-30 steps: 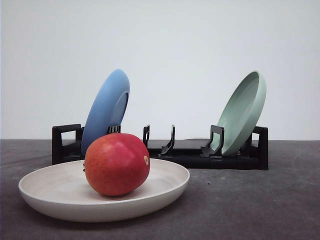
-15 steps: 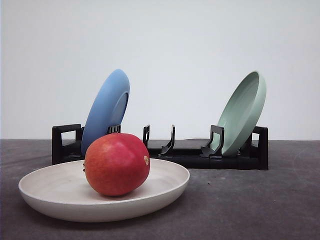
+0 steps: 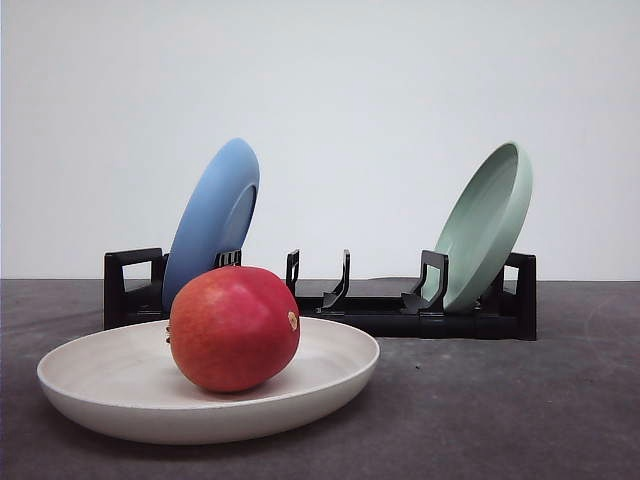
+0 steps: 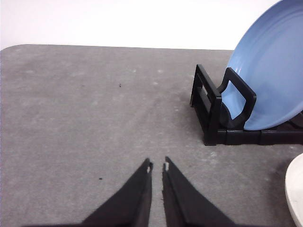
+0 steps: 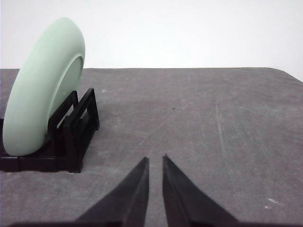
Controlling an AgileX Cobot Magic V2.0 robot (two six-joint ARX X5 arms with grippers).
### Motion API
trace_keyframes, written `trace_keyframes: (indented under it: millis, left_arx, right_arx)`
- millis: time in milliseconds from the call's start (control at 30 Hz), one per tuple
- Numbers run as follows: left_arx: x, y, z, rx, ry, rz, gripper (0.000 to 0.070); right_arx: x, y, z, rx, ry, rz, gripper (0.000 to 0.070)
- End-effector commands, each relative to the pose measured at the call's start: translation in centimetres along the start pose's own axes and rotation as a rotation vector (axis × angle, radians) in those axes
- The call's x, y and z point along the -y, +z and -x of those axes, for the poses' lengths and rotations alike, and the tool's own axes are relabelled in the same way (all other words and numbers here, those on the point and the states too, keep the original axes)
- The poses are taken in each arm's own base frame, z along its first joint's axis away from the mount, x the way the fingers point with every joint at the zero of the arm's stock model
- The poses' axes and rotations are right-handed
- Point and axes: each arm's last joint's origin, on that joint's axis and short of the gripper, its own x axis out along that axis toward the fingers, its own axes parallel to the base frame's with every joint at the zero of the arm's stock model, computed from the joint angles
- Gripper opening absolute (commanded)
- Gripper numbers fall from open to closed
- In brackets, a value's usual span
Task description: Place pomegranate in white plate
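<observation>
Both grippers hover low over the table, holding nothing: the left gripper (image 4: 157, 165) and right gripper (image 5: 155, 159) have fingertips nearly together.

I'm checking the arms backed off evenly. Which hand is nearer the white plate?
Left. The left hand hovers over bare table with the white plate rim at the edge of its wrist view. The right hand sits beside the green plate, at the rack's far end.
</observation>
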Motion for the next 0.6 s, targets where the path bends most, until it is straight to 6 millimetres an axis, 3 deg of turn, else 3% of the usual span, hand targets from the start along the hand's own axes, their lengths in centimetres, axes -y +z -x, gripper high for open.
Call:
trace_keyframes:
  millis: [0, 567]
  left_arx:
    - [-0.03, -0.15, -0.08, 0.007, 0.004, -0.004, 0.0022]
    - [-0.03, -0.15, -0.08, 0.007, 0.004, -0.004, 0.0022]
  right_arx:
    - [0.02, -0.03, -0.04, 0.006, -0.002, -0.011, 0.0049]
    - [0.02, -0.04, -0.04, 0.006, -0.002, -0.011, 0.0049]
